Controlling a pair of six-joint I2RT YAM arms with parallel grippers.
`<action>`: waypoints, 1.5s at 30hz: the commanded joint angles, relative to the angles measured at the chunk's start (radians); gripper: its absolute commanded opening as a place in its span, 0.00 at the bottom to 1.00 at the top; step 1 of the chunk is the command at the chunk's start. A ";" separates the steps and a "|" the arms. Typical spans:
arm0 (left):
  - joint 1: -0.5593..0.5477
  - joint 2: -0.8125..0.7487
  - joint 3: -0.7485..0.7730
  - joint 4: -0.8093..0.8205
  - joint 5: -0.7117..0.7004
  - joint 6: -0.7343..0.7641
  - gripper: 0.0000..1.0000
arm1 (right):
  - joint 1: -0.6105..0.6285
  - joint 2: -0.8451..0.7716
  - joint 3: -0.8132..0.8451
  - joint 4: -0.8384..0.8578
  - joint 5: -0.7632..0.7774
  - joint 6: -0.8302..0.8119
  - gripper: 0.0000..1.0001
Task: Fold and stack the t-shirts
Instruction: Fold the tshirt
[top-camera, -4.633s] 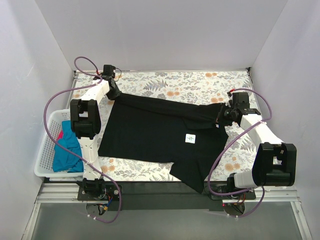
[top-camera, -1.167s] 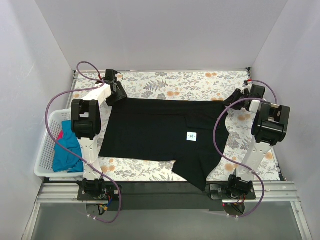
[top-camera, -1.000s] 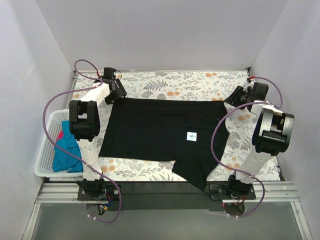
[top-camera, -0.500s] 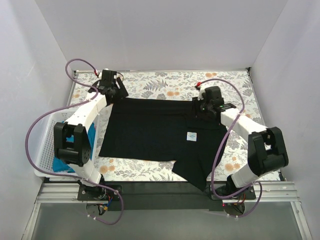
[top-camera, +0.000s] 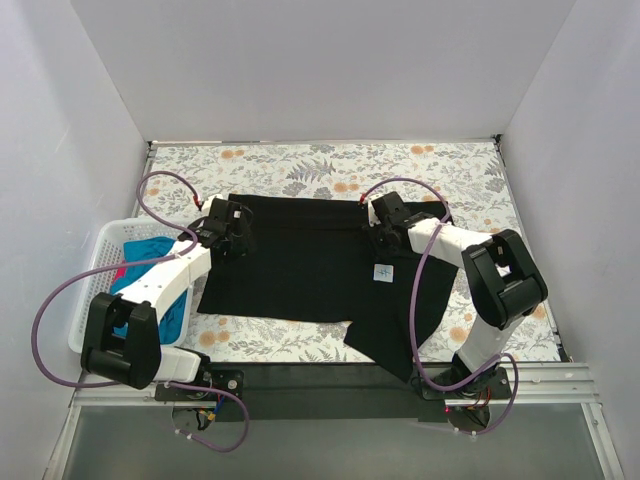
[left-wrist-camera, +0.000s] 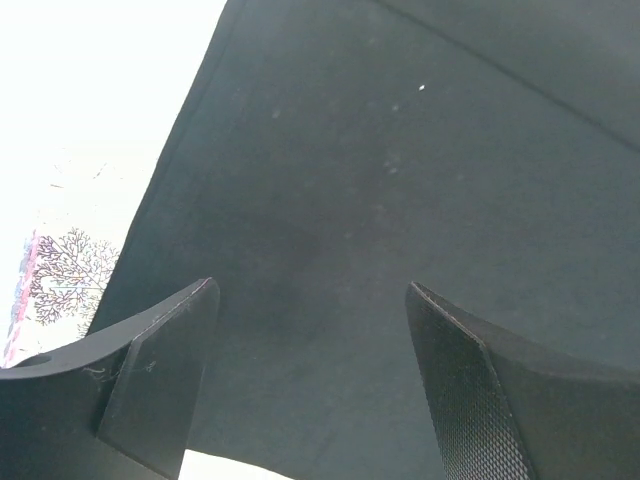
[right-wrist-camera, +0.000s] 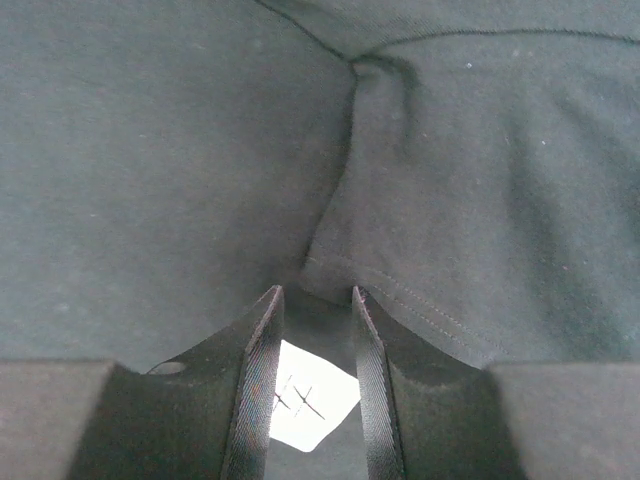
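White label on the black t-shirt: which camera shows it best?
The right wrist view: the white label is close enough there to show dark marks on it, though the fingers hide its sides. The top external view shows it whole but tiny on the black t-shirt. The left wrist view shows mostly black cloth and no label.
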 joint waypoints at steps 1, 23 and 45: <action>-0.001 -0.037 -0.013 0.055 -0.040 0.003 0.75 | 0.019 0.010 0.044 -0.013 0.080 -0.018 0.40; 0.000 -0.038 -0.012 0.058 -0.027 0.003 0.74 | 0.090 0.010 0.186 -0.208 0.140 0.012 0.01; -0.001 -0.001 0.023 0.073 -0.004 -0.006 0.74 | 0.040 0.013 0.295 -0.354 -0.032 0.068 0.44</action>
